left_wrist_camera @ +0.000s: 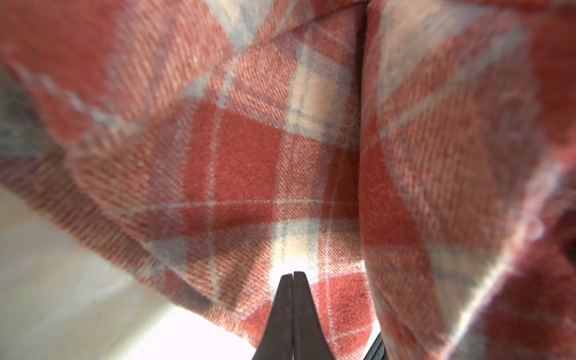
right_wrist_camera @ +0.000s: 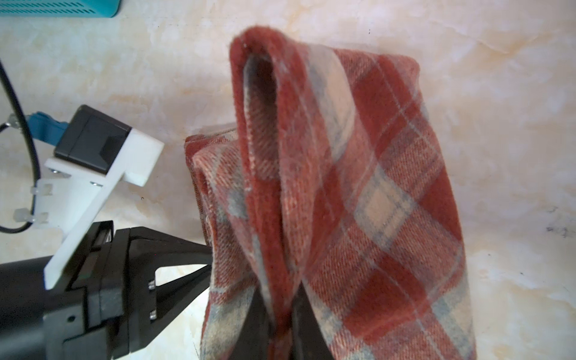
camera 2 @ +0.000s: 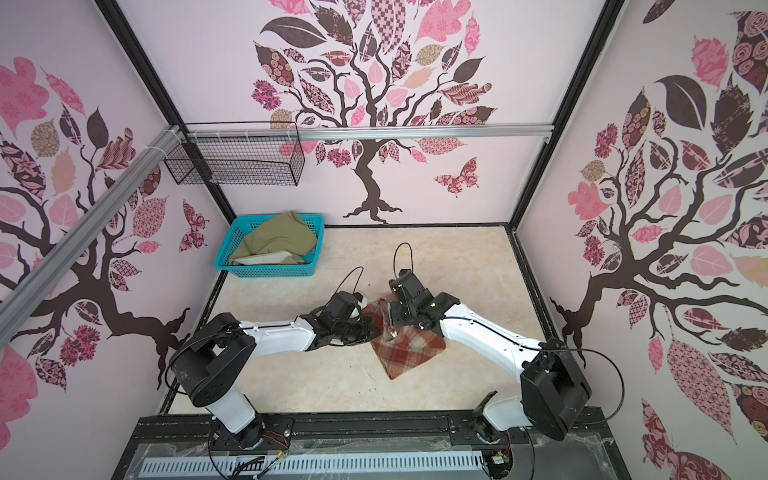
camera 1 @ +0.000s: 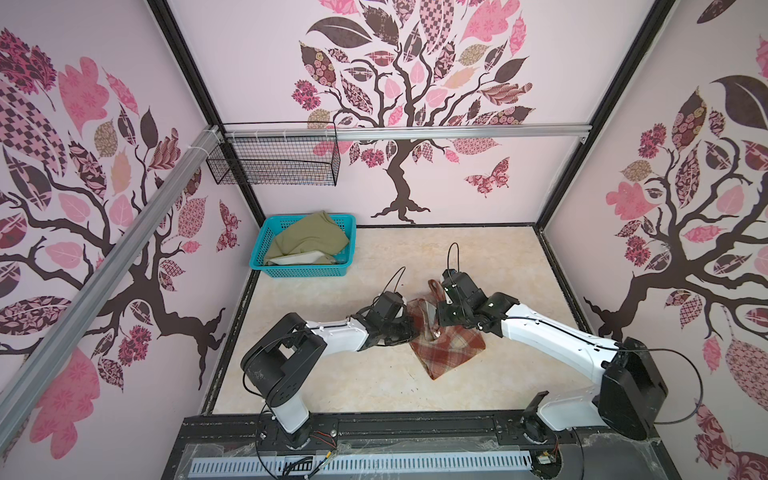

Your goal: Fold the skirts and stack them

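Plaid skirt [camera 1: 451,351], rust-red and cream, lies partly folded on the tabletop [camera 1: 415,257] in both top views, directly under and between the two arms. The left end effector [camera 1: 410,331] meets its near-left edge. The right end effector [camera 1: 437,329] points down onto its upper part, just beside the left one. The olive skirt [camera 1: 307,243] sits crumpled in a turquoise basket [camera 1: 299,272], well apart from both end effectors, beyond the left one.

In the left wrist view, the left end effector [left_wrist_camera: 293,276] has its fingers pressed together, their tips against the plaid skirt [left_wrist_camera: 249,156], which fills nearly everything ahead of it. A strip of pale tabletop [left_wrist_camera: 62,296] shows beside it.

In the right wrist view, the right end effector [right_wrist_camera: 280,302] is clamped on a raised fold of the plaid skirt [right_wrist_camera: 358,187], with the cloth running between its dark fingers [right_wrist_camera: 255,314] and looping up ahead of them. The left end effector [right_wrist_camera: 210,258] reaches in from the side, its tips at the cloth's edge. A corner of the basket [right_wrist_camera: 62,7] shows far beyond.
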Motion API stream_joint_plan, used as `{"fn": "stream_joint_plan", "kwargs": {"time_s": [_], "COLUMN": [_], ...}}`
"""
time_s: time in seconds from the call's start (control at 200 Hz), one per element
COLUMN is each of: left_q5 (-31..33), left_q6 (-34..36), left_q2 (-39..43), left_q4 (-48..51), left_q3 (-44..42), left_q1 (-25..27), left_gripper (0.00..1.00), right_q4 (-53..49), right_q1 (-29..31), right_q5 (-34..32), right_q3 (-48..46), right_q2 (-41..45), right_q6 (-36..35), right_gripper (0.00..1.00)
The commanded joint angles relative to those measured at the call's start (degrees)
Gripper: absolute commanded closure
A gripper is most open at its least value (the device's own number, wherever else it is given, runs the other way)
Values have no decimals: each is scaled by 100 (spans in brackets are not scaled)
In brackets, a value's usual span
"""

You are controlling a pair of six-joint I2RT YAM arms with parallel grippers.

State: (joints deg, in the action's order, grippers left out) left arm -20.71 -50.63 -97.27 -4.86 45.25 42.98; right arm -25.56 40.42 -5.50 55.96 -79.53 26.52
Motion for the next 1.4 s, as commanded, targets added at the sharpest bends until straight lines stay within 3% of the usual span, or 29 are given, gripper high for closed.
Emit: {"fn": "stream_joint_plan", "kwargs": {"time_s": [0.0, 0.44, 1.105, 1.19, 1.245, 1.325, 1.395], "left_q5": [-51, -44, 392, 418, 419, 427, 436], "left_q6": [27, 4, 27, 42, 62, 109, 198], "left_q2": [-60, 171, 802, 854, 896, 929, 947], "left_q4": [-121, 26, 758, 769, 798, 822, 868], "left_q3": [148, 52, -276, -289, -289, -273, -199], "left_q1": [-27, -27, -180, -230, -284, -367, -434], "left_gripper": [100, 100, 100, 100, 100, 100, 100], "right_q4": [6, 179, 516, 615, 691, 775, 807], "right_q1": [8, 13, 276, 298, 323, 327, 330], "right_q5": [75, 695, 835, 861, 893, 997, 1053], "right_q3": [180, 171, 68, 22, -12, -58, -83], "right_q2": [-155, -1065, -1632, -1669, -1710, -1703, -1579], "right_q6": [-212, -359, -289, -262, -224, -153, -89], "right_gripper": [100, 100, 99, 91, 80, 73, 60]}}
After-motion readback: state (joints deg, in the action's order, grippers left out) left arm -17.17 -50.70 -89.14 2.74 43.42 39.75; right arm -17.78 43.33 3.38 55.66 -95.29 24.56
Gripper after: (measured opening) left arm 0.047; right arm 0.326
